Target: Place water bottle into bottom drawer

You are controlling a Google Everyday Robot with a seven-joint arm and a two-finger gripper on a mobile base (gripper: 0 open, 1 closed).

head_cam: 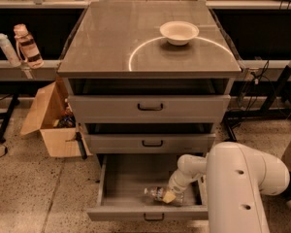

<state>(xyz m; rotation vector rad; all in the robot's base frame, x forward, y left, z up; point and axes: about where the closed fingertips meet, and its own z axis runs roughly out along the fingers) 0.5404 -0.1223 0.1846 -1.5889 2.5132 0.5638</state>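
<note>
The bottom drawer (121,176) of the grey cabinet stands pulled open. The small clear water bottle (157,193) lies on its side on the drawer floor near the front, cap toward the left. My gripper (169,196) reaches down into the drawer from the right and sits at the bottle's right end. My white arm (242,188) fills the lower right and hides the drawer's right side.
The two upper drawers (150,107) are shut. A white bowl (179,32) sits on the cabinet top. An open cardboard box (48,123) stands on the floor to the left. A pinkish bottle (27,46) and a white tube-like bottle (6,49) stand on the left shelf.
</note>
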